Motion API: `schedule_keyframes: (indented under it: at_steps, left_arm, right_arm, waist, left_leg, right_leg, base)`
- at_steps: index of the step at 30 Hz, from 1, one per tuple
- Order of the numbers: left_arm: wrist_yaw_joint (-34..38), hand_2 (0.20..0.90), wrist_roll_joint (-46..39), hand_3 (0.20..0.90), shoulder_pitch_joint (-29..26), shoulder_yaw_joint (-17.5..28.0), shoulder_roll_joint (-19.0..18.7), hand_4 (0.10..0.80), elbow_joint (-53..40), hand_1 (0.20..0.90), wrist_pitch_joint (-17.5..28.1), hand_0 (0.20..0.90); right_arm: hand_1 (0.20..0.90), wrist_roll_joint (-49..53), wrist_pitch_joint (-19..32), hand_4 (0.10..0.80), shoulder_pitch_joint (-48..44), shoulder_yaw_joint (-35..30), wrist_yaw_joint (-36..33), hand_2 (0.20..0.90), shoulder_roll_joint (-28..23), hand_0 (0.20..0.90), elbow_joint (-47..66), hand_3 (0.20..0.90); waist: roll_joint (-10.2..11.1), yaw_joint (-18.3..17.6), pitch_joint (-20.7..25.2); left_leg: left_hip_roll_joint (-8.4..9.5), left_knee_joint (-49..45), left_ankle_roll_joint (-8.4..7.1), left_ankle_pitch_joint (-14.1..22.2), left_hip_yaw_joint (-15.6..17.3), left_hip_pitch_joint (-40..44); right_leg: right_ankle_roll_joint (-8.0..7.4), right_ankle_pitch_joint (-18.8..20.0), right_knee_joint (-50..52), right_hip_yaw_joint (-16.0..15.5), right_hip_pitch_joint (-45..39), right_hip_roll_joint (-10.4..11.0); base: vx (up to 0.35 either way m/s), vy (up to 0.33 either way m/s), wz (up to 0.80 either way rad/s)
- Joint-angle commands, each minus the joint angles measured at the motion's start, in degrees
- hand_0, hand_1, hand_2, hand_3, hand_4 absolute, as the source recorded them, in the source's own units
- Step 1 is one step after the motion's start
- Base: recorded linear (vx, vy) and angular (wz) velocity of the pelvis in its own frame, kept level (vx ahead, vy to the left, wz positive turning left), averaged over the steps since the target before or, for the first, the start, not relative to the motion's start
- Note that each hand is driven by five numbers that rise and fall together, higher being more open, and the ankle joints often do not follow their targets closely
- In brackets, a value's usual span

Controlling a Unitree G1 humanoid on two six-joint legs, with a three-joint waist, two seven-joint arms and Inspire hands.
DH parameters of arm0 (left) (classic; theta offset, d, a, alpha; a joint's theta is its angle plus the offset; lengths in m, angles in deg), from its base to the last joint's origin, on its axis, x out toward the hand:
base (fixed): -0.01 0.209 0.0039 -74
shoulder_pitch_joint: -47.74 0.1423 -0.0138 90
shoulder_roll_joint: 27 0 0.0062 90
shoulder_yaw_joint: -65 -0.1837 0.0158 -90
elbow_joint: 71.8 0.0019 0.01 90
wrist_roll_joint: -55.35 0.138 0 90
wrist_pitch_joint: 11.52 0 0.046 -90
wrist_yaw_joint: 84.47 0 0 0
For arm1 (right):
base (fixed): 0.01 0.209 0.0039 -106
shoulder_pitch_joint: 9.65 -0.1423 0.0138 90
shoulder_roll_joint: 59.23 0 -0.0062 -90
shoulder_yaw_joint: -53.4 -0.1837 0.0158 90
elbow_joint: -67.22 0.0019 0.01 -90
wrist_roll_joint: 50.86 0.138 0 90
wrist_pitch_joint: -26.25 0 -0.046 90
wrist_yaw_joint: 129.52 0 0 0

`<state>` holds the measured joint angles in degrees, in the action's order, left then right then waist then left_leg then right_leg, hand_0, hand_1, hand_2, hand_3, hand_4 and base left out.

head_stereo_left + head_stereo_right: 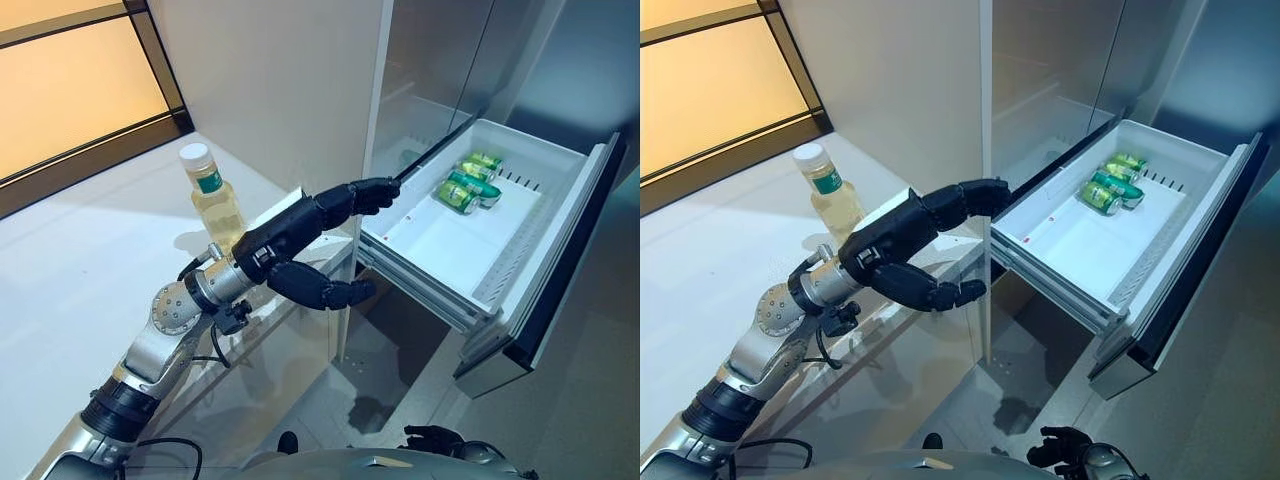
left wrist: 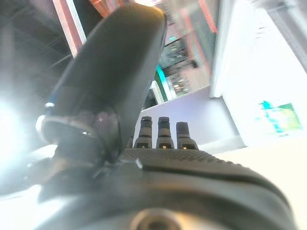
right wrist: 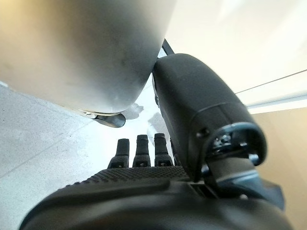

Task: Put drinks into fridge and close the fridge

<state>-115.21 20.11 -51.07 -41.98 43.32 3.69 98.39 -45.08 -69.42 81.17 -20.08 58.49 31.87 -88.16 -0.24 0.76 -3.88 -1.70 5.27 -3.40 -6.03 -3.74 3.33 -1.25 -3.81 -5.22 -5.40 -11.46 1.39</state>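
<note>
A clear bottle [image 1: 213,200] of pale yellow drink with a white cap and green label stands upright on the white counter [image 1: 80,270]. My left hand [image 1: 290,240] reaches past it, open and empty, with its fingertips close to the near left corner of the open white fridge drawer [image 1: 450,245]. Green cans [image 1: 468,182] lie together at the back of the drawer. In the left wrist view the fingers [image 2: 163,134] are straight with nothing between them and the thumb. My right hand [image 1: 433,438] hangs low near the floor, open and empty, and also shows in its own wrist view [image 3: 139,148].
The drawer is pulled far out, and its dark front panel [image 1: 575,260] juts to the right. The fridge's tall grey body [image 1: 440,60] rises behind it. A white wall panel [image 1: 270,80] stands between counter and fridge. A window [image 1: 70,80] lies at the far left.
</note>
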Motion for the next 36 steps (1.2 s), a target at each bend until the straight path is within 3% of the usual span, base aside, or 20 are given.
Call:
schedule_keyframes:
  at_steps: [1,14,20,25,29,33,36]
  left_arm:
    - [-2.78,0.900,-11.35,0.900,-4.76,7.02,3.52,0.800,-5.68,0.900,3.65,0.900]
    - [-8.19,0.900,-23.48,0.900,-4.68,14.89,8.64,0.800,-7.95,0.900,6.33,0.900]
    - [-4.71,0.900,-24.28,0.900,-4.86,18.16,9.75,0.800,-8.81,0.900,10.91,0.900]
    - [9.18,0.900,-13.68,0.900,-4.26,23.08,9.18,0.800,-8.01,0.900,18.30,0.900]
    - [18.72,0.900,-5.12,0.900,-3.79,25.48,8.13,0.800,-6.81,0.900,21.40,0.900]
    - [29.24,0.900,2.28,0.900,-2.49,28.00,6.85,0.800,-5.33,0.900,23.90,0.900]
    - [37.95,0.900,9.67,0.900,-1.01,29.54,5.99,0.800,-3.51,0.900,23.33,0.900]
  right_arm:
    - [0.900,1.53,0.19,0.800,1.22,0.45,0.04,0.900,-0.72,0.900,-0.47,0.900]
    - [0.900,0.27,0.68,0.800,2.89,-0.06,-0.18,0.900,0.09,0.900,0.19,0.900]
    - [0.900,0.03,0.71,0.800,3.28,-0.11,-0.21,0.900,0.48,0.900,0.23,0.900]
    - [0.900,0.04,0.44,0.800,3.83,-0.22,-0.36,0.900,0.92,0.900,0.58,0.900]
    - [0.900,0.00,0.65,0.800,3.94,-0.35,-0.40,0.900,0.99,0.900,0.29,0.900]
    - [0.900,-0.01,0.52,0.800,3.90,-0.53,-0.43,0.900,1.05,0.900,0.16,0.900]
    - [0.900,-0.15,-0.15,0.800,3.97,-0.62,-0.31,0.900,0.99,0.900,0.86,0.900]
  waist:
    - [0.67,0.47,0.89]
    - [1.63,0.36,1.42]
    - [1.94,0.47,1.80]
    - [2.25,0.88,2.18]
    - [2.25,1.14,2.32]
    - [2.21,1.68,2.51]
    - [2.13,1.97,2.48]
  left_leg:
    - [5.10,-0.27,4.61,9.16,0.90,2.83]
    - [5.42,-0.27,4.45,9.60,0.06,3.21]
    - [5.47,-0.27,4.29,9.71,-0.29,3.29]
    - [5.65,-0.27,4.16,9.19,-0.85,2.88]
    - [5.70,-0.27,4.18,9.16,-1.14,2.84]
    - [5.78,-0.27,4.05,9.11,-1.60,2.79]
    - [5.77,-0.27,3.98,9.00,-1.92,2.79]
  right_leg:
    - [-2.28,3.04,0.56,-0.39,4.63,-1.22]
    - [-1.99,2.58,0.52,-0.08,4.16,-1.23]
    - [-1.94,2.47,0.45,-0.12,4.03,-1.23]
    - [-1.83,2.70,0.36,-0.24,4.25,-1.18]
    - [-1.71,2.57,0.35,-0.38,4.21,-1.14]
    - [-1.77,2.45,0.26,-0.71,4.07,-1.06]
    - [-1.71,2.38,0.28,-0.89,3.99,-1.00]
  base:
    - [0.000,0.000,0.00]
    - [0.000,0.000,0.00]
    - [0.000,0.000,0.00]
    - [0.000,0.000,0.00]
    - [0.000,0.000,0.00]
    - [0.000,0.000,0.00]
    - [0.000,0.000,0.00]
